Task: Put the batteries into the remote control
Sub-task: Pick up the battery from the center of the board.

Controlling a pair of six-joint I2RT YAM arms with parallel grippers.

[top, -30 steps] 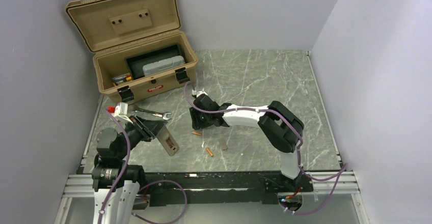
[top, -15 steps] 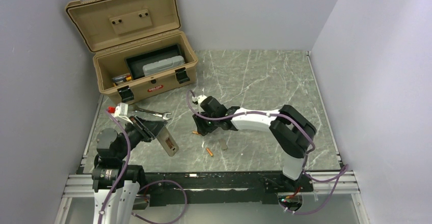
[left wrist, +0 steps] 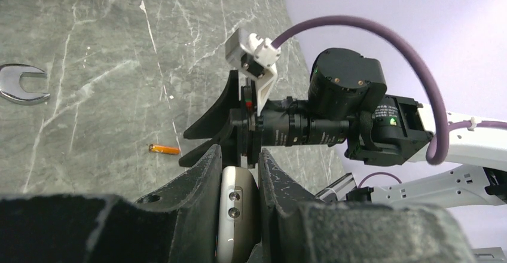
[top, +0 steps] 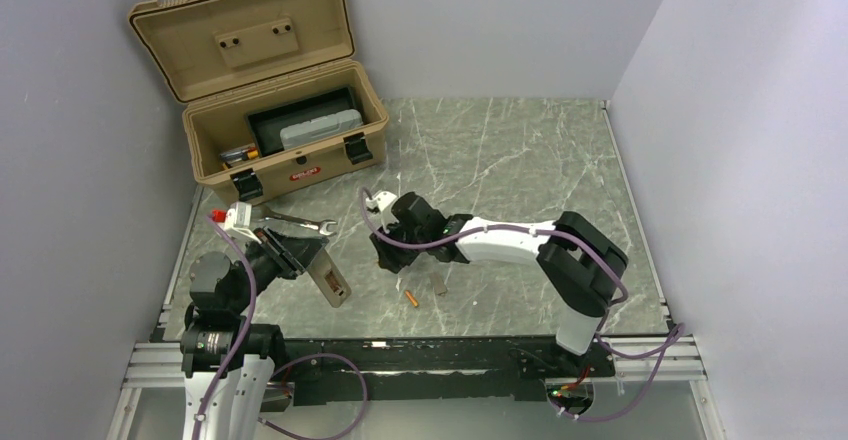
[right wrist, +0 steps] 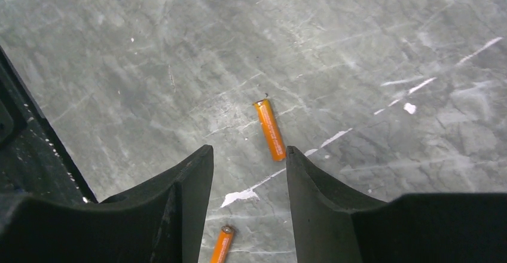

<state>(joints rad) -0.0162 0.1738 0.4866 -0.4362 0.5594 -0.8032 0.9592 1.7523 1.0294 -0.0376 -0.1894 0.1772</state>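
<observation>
Right hand (right wrist: pixel 248 152) nearer over veined grey tabletop (top: pixel 520 150)

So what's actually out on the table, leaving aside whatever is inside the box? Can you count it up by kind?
Batteries: 2
Remote control: 1
Wrench: 1
Small grey piece: 1
Open tan box: 1
Total: 6
</observation>
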